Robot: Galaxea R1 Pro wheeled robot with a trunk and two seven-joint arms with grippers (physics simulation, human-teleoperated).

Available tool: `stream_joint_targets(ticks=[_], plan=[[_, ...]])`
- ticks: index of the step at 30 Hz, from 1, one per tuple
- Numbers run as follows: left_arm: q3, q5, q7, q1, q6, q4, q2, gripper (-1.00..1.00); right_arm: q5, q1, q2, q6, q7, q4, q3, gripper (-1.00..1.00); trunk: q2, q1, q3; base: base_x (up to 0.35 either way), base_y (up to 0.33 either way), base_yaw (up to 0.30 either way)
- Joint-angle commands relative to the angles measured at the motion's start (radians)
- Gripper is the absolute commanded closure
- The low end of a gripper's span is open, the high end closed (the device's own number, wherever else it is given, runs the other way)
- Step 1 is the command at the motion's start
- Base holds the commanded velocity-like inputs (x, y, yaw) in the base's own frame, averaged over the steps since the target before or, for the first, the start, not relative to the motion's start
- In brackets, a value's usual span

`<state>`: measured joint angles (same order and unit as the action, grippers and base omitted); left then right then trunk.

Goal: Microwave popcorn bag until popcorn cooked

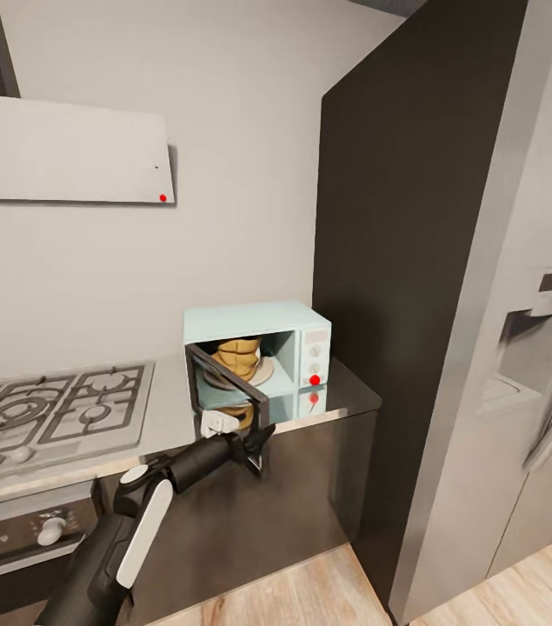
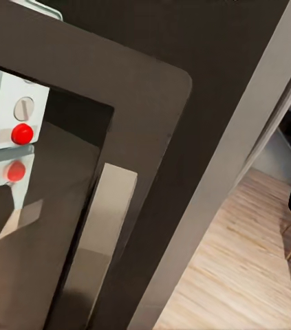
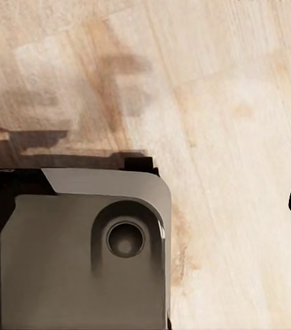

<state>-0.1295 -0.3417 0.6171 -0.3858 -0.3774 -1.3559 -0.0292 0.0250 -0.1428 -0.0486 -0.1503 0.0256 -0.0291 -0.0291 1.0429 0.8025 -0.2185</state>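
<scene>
Head view: I see the popcorn bag (image 1: 239, 356) already inside the microwave (image 1: 258, 322), whose door (image 1: 226, 382) hangs ajar. My left claw (image 1: 254, 445) sits at the door's outer edge; I cannot tell its spread. Next, swing it shut, minding the surface (image 1: 345, 393) edge.

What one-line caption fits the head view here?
Popcorn bag sits inside the open mint microwave on the countertop, left gripper at the door's edge.
</scene>
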Motion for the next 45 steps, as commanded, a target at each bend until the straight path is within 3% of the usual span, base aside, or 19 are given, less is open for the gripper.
stream_joint_targets(ticks=[1, 16, 21, 24, 25, 27, 29, 31, 37, 40, 45], plan=[[0.001, -0.009, 0.001, -0.001, -0.009, 0.000, 0.000, -1.00, 0.003, -0.001, 0.000, -0.006, 0.003, -0.003, -0.003, -1.00, 0.001, 0.000, -0.001, 0.005, 0.000, 0.000], [-0.010, -0.002, -0.005, -0.001, -0.009, 0.004, -0.006, -1.00, 0.006, -0.001, -0.001, -0.011, 0.005, -0.003, -0.003, -1.00, 0.001, 0.000, -0.001, 0.258, 0.000, 0.000], [-0.011, 0.004, -0.023, -0.001, -0.009, 0.007, -0.029, -1.00, 0.006, -0.001, -0.002, -0.011, 0.005, -0.003, -0.003, -1.00, 0.001, 0.000, -0.001, 0.014, 0.000, 0.000], [-0.020, 0.026, -0.164, -0.001, -0.010, 0.006, -0.070, -1.00, 0.006, -0.001, -0.002, -0.011, 0.005, -0.003, -0.003, -1.00, 0.001, 0.000, -0.001, 0.001, 0.000, 0.000], [-0.047, 0.030, -0.209, -0.001, -0.011, 0.007, -0.081, -1.00, 0.006, -0.001, -0.002, -0.010, 0.005, -0.003, -0.003, -1.00, 0.001, 0.000, -0.001, 0.000, 0.000, 0.000], [-0.141, 0.037, -0.278, -0.001, -0.010, 0.009, -0.090, -1.00, 0.006, -0.001, -0.002, -0.009, 0.005, -0.003, -0.003, -1.00, 0.001, 0.000, -0.001, 0.000, 0.000, 0.000], [-0.189, 0.038, -0.338, -0.001, -0.009, 0.010, -0.092, -1.00, 0.006, -0.001, -0.003, -0.009, 0.005, -0.003, -0.003, -1.00, 0.001, 0.000, -0.001, 0.000, 0.000, 0.000], [-0.212, 0.035, -0.428, -0.001, -0.008, 0.009, -0.095, -1.00, 0.006, -0.001, -0.004, -0.010, 0.005, -0.003, -0.003, -1.00, 0.001, 0.000, -0.001, 0.000, 0.000, 0.000], [-0.217, 0.057, -0.464, -0.001, -0.008, 0.008, -0.118, -1.00, 0.004, -0.001, -0.004, -0.011, 0.005, -0.003, -0.003, -1.00, 0.001, 0.000, -0.001, 0.000, 0.000, 0.000], [-0.219, 0.062, -0.550, -0.001, -0.008, 0.008, -0.121, -1.00, 0.005, -0.001, -0.005, -0.011, 0.005, -0.003, -0.003, -1.00, 0.001, 0.000, -0.001, 0.000, 0.000, 0.000], [-0.220, 0.061, -0.562, -0.001, -0.006, 0.007, -0.121, -1.00, 0.006, -0.001, -0.006, -0.011, 0.012, -0.003, -0.003, -1.00, 0.001, 0.000, -0.001, 0.132, 0.000, 0.000]])
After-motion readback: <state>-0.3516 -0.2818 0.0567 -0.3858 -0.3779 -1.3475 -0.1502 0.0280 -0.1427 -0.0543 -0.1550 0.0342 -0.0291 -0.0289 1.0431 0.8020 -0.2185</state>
